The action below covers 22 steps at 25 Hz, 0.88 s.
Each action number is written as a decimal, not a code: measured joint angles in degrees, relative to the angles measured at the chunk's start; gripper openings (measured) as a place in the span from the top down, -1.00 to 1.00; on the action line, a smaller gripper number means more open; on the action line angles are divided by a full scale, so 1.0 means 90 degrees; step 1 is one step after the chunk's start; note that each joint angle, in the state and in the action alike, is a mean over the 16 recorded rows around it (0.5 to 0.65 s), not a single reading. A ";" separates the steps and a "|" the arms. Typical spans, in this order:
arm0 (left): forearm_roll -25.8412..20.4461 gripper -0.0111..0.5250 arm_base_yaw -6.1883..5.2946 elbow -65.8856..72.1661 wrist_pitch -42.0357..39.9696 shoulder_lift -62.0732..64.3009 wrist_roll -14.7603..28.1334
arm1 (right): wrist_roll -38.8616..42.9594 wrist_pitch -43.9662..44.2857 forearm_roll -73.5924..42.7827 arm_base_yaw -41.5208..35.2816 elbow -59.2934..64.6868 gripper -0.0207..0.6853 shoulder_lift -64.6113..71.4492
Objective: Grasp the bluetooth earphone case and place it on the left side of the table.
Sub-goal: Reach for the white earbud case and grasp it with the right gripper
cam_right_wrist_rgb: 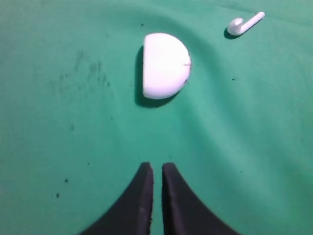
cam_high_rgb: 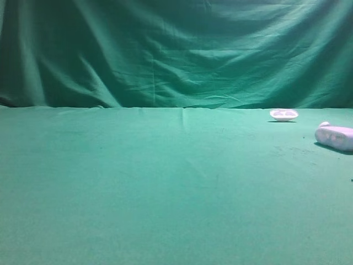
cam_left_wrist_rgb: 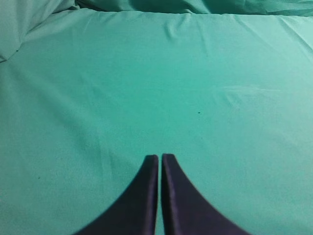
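The bluetooth earphone case (cam_high_rgb: 335,137) is a smooth white rounded piece lying at the far right of the green table (cam_high_rgb: 165,182). In the right wrist view the case (cam_right_wrist_rgb: 165,65) lies on the cloth ahead of my right gripper (cam_right_wrist_rgb: 157,167), apart from it. The right jaws stand a narrow slit apart with nothing between them. My left gripper (cam_left_wrist_rgb: 160,157) is shut over bare green cloth, holding nothing. Neither gripper shows in the exterior view.
A flat white dish-like piece (cam_high_rgb: 284,114) sits at the back right near the backdrop. A tiny white earbud (cam_right_wrist_rgb: 244,23) lies just beyond the case; in the exterior view the earbud (cam_high_rgb: 324,125) shows at the case's far end. Green cloth drapes behind the table.
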 joint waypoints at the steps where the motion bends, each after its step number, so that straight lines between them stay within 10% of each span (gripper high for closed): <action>1: 0.0000 0.96 0.0000 0.0000 0.0000 0.0000 0.0000 | 0.0117 0.0019 -0.0099 0.0041 -0.0144 0.36 0.0274; 12: 0.0000 0.96 0.0000 0.0000 0.0000 0.0000 0.0000 | 0.0717 -0.0082 -0.0420 0.0117 -0.1373 -0.72 0.2539; 22: 0.0000 0.96 0.0000 0.0000 0.0000 0.0000 0.0000 | 0.0781 -0.0182 -0.0454 0.0117 -0.1815 -0.54 0.3338</action>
